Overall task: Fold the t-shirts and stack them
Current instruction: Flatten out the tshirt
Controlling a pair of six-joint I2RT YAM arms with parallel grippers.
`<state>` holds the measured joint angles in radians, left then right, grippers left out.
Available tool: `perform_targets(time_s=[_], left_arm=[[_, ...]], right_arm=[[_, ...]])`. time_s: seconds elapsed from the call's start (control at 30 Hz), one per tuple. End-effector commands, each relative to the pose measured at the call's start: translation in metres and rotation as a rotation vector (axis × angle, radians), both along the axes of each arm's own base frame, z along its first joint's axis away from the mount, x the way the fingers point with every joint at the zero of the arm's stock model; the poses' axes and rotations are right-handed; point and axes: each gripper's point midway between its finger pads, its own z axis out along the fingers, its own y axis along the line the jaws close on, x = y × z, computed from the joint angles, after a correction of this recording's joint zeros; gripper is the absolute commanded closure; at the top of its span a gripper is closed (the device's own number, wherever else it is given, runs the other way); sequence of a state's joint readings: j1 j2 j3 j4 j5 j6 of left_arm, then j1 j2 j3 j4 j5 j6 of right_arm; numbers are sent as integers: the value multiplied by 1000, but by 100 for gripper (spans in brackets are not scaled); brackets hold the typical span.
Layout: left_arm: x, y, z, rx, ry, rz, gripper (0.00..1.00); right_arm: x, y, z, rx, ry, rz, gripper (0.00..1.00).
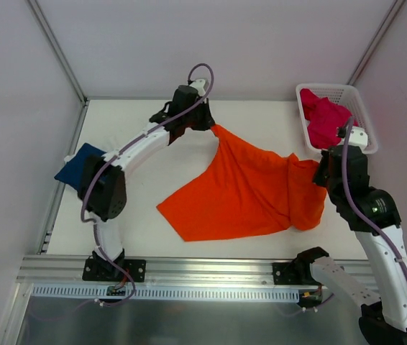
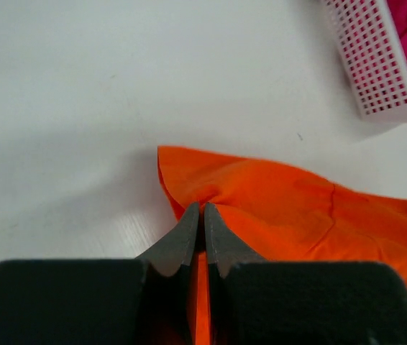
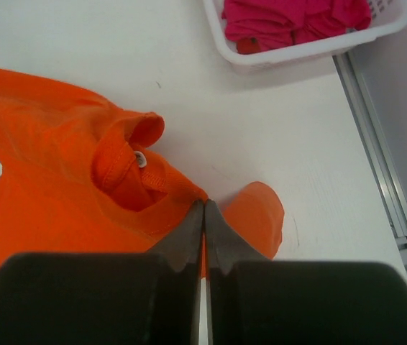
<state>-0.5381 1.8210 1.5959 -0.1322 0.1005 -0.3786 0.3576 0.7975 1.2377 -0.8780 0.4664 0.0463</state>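
From above, the fingertips of both hands are buried in cloth or under their own wrists, so the grips read clearly only from the wrist cameras. The left hand (image 2: 200,208) has its dark wedge-shaped fingers pressed together on a bunched corner of the orange t-shirt (image 1: 247,190) at the far side of the white bench (image 1: 131,115). The right hand (image 3: 203,205) is likewise pinched tight on the shirt's edge just beside the ribbed collar (image 3: 128,162), where a small white label (image 3: 140,161) shows. The soft matte cloth stretches between the two hands as a rough triangle over the middle and right of the bench, creased and gathered at the right, with its lowest point toward the near edge. How much of it rests flat is hard to tell. The navy t-shirt (image 1: 78,167) lies at the bench's left edge, a flat dark patch partly covered by the left arm (image 1: 135,147). The magenta t-shirt (image 1: 326,118) sits crumpled in the white plastic mesh basket (image 1: 362,136) at the far right corner. The right arm hides the basket's near end, and both wrist views cut it off.
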Motion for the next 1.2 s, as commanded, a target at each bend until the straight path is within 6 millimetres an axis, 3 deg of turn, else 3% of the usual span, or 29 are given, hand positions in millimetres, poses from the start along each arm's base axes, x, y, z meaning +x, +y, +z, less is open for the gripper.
perform_targets(time_s=[0.0,0.03,0.07,0.1,0.13,0.17,0.2,0.23,0.27,0.3,0.33,0.37,0.47,0.57,0.63,0.67,0.7,0.73,0.77,0.8,0.87,0.9,0.97,1.0,1.17], left_arm=[[38,-43,31,-63,-159,-76,100],[46,-51,42,-75,-189,-81,100],[50,-60,39,-70,-196,-92,100],[57,-70,16,-54,-171,-108,100],[64,-78,26,-68,-199,-116,100],[66,-85,23,-68,-202,-128,100],[74,-92,15,-71,-199,-136,94],[77,-94,9,-68,-191,-136,82],[80,-93,3,-60,-189,-127,60],[83,-93,-2,-50,-188,-115,35],[87,-89,-8,-25,-190,-82,20],[87,-87,-10,0,-201,-70,5],[78,-81,3,63,-255,-59,1],[51,-78,32,26,-264,-71,1],[24,-60,49,-8,-240,-48,1],[9,-36,83,-61,-255,46,1],[-8,-17,37,-14,-162,89,3],[-22,-5,32,-41,-123,146,7],[-38,19,47,-58,-145,216,8],[-56,36,2,0,-70,249,9],[-83,58,-9,-14,-18,312,9],[-96,73,-38,30,34,351,9],[-114,89,-51,24,88,400,7],[-126,99,-74,51,129,423,6],[-150,114,-129,96,275,487,5]], right_arm=[[8,-16,-3,-20,-32,-123,99],[8,-17,-13,-31,-8,-134,99],[9,-18,-19,-38,4,-142,99],[10,-20,-24,-42,10,-160,100],[9,-22,-36,-56,40,-172,99],[10,-22,-42,-60,55,-179,99],[10,-23,-47,-65,64,-194,99],[9,-24,-53,-72,78,-202,93],[9,-26,-61,-84,98,-210,80],[10,-27,-65,-96,106,-221,60],[12,-27,-67,-99,106,-222,26],[13,-25,-71,-99,110,-209,20],[23,-16,-68,-90,69,-150,12],[32,-2,-59,-63,41,-69,9],[38,10,-50,-22,14,-19,9],[41,26,-48,18,11,56,9],[46,35,-43,43,-13,95,9],[50,43,-44,60,-12,132,9],[53,55,-44,87,-7,187,9],[60,61,-39,93,-25,210,8],[72,74,-50,103,27,247,8],[79,80,-46,114,23,264,8],[91,99,-61,140,80,326,8],[98,107,-61,166,70,346,8],[117,136,-81,248,120,413,9]])
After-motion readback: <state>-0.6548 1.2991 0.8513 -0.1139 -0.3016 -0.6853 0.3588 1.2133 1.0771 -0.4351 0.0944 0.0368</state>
